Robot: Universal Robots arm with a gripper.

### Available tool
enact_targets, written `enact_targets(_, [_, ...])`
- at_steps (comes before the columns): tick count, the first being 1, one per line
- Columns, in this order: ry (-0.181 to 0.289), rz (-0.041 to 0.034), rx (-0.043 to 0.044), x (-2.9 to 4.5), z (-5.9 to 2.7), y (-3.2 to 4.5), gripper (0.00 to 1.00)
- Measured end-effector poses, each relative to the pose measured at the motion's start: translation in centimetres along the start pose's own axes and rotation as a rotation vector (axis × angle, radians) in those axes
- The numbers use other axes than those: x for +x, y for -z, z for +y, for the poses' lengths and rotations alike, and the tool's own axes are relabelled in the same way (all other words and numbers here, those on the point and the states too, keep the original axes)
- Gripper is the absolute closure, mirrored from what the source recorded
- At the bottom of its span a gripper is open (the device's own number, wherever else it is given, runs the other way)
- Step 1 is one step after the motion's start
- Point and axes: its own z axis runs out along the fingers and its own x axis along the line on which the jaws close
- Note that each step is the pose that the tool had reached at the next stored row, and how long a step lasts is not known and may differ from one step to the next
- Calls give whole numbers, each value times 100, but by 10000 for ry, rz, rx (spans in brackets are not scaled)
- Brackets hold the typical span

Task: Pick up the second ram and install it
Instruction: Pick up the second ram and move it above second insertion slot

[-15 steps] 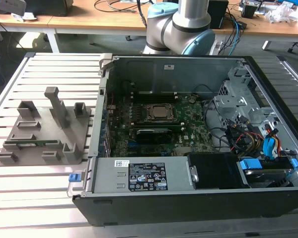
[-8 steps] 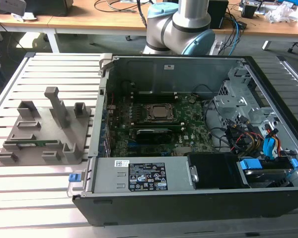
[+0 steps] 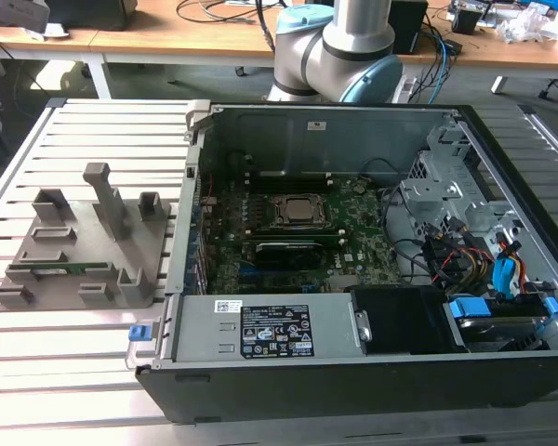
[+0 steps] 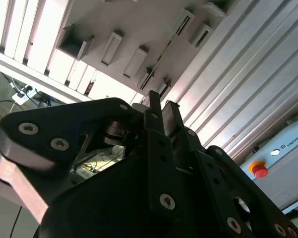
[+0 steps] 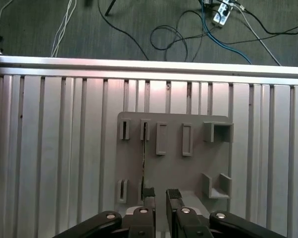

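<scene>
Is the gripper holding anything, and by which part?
Nothing is held. The gripper has its fingers apart, nothing between them, above the gray fixture; the second ram sits in a fixture slot.

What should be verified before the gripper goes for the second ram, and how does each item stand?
1. The second ram stands on edge in the gray fixture: ok.
2. The gripper is empty, fingers apart: ok.
3. Gap centred on the ram: not ok, it lines up with one finger.
4. The computer case is open, motherboard exposed: ok.
5. A free place for the ram on the motherboard: cannot tell.
</scene>
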Motion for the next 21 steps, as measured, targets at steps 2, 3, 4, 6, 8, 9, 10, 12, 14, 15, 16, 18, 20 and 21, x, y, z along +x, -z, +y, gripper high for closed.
enact_targets(2, [0, 6, 123, 0, -1, 0, 76])
enact_targets(3, [-1, 6, 129, -1, -1, -1, 76])
enact_targets(4, [-2, 6, 134, -1, 0, 0, 76])
enact_targets(6, [-2, 7, 145, -1, 0, -1, 76])
enact_targets(8, [-4, 3, 148, -1, 1, -9, 76])
enact_targets(9, [-5, 2, 146, -1, 1, -28, 76])
enact_targets(10, [-5, 2, 146, -1, 0, -58, 76])
enact_targets(12, [-5, 2, 146, -2, -1, -77, 76])
enact_targets(14, [-5, 2, 146, -2, -2, -100, 76])
enact_targets(15, [-5, 2, 147, -2, -2, -109, 76])
enact_targets(16, [-4, 1, 147, -2, -2, -116, 76])
enact_targets(18, [-4, 2, 147, -2, -2, -129, 76])
enact_targets(20, [-4, 2, 147, -2, -2, -152, 76])
enact_targets(21, [-5, 3, 146, -2, -3, -163, 76])
